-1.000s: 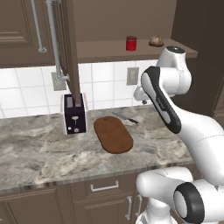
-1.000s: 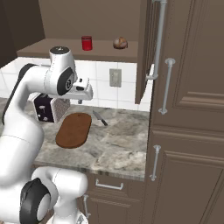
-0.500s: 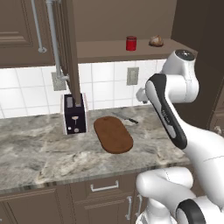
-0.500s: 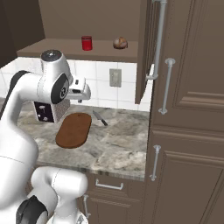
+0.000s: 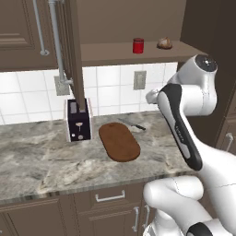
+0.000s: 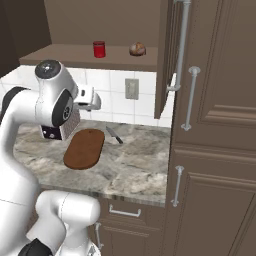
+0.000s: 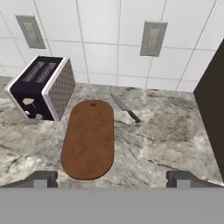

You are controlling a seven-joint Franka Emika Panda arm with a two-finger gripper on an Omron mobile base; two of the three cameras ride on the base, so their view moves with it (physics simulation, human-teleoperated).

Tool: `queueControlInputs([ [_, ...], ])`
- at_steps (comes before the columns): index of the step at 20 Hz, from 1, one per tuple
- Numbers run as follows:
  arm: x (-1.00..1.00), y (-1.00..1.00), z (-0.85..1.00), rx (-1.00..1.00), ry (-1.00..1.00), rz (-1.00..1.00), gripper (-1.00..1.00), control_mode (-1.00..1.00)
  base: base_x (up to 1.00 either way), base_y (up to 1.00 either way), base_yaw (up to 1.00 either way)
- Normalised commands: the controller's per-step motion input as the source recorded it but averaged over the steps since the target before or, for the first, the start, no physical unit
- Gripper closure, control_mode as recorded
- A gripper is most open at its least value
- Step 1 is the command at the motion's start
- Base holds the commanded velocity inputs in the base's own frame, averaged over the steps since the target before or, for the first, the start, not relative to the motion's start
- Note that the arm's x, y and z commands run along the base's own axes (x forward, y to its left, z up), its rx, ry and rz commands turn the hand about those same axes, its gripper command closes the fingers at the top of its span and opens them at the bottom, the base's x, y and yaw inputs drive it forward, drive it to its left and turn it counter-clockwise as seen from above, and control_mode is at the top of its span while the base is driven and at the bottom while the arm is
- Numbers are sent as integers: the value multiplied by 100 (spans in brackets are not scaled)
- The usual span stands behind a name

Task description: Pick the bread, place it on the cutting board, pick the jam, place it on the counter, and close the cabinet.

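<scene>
The bread [image 5: 164, 43] sits on the open cabinet [image 5: 71, 69] shelf, just right of the jam [image 5: 138, 45], the two standing apart from each other. Below them, on the bench [image 5: 41, 161], the cutting board [image 5: 119, 141] lies bare, its long axis running from near to far. A toaster [image 5: 78, 120] stands just left of the board, and a knife [image 5: 132, 124] lies at the board's far right, close to the tiled wall. The cabinet door hangs open, its edge facing out above the toaster. In the hand view the end effector [image 7: 111, 178] has its tips spread wide apart, holding nothing, looking down over the board from above the bench.
</scene>
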Motion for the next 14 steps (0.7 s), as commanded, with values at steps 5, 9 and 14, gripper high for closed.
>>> queueControlInputs([
  [5,-2,0,39,1,-10,0,-100,-100,0,0,0],
  [9,0,0,43,3,-5,-1,-100,-100,0,0,0],
  [14,0,0,33,6,0,-6,-100,-100,0,0,0],
])
